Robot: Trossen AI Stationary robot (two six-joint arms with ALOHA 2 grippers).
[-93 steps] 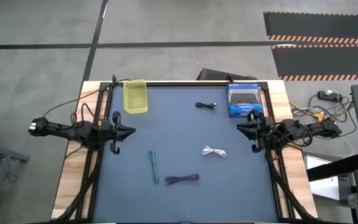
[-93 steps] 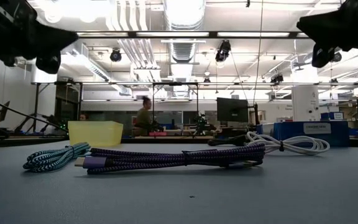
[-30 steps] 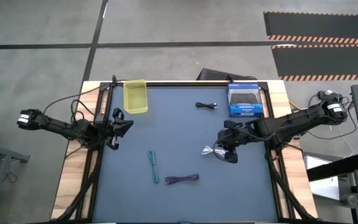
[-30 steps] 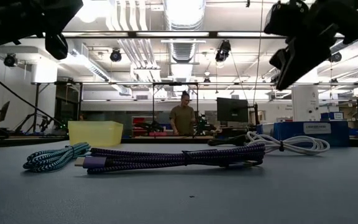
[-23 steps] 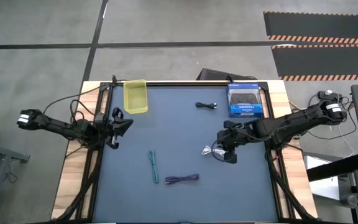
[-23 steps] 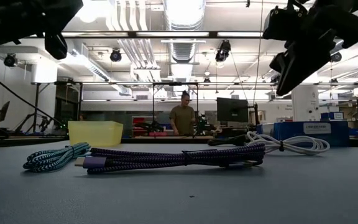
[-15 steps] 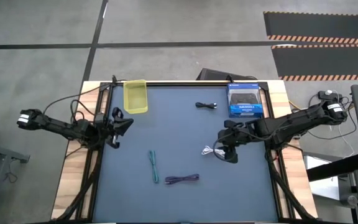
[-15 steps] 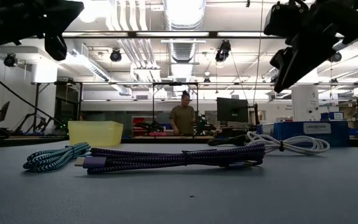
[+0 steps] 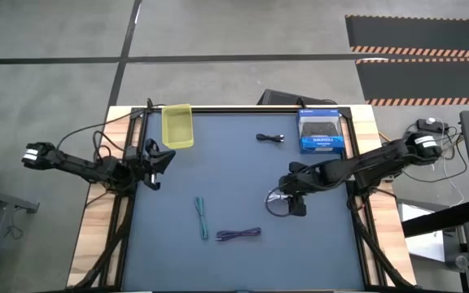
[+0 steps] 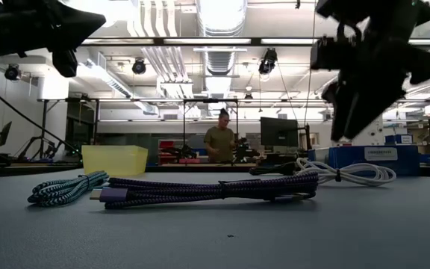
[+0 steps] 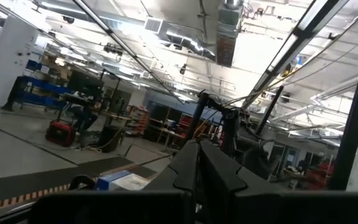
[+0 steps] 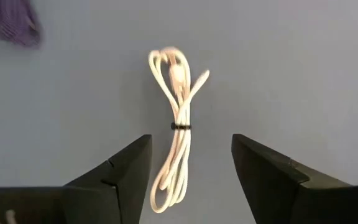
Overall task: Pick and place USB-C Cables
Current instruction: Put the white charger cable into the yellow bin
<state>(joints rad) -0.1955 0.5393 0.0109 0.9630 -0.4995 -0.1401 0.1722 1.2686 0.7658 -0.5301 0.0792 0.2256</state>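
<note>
The white cable (image 12: 176,130) lies bundled on the blue mat. My right gripper (image 12: 191,162) hangs over it, open and pointing down, with one finger on each side and not touching; the high view shows this gripper (image 9: 287,201) over the white cable (image 9: 275,197). The green cable (image 9: 202,217) and the purple cable (image 9: 238,234) lie nearer the front edge. The black cable (image 9: 270,137) lies at the far side. The yellow bin (image 9: 177,126) stands at the far left corner. My left gripper (image 9: 155,155) waits shut at the table's left edge, raised above it.
A blue box (image 9: 320,132) stands at the far right, beside the black cable. In the low view a person (image 10: 219,142) stands in the room beyond the table. The mat (image 9: 234,171) is bare between the cables and the bin.
My right gripper has gone down toward the white cable and a little toward the table's left and near edges, and its fingers have opened. The cables have stayed where they lay.
</note>
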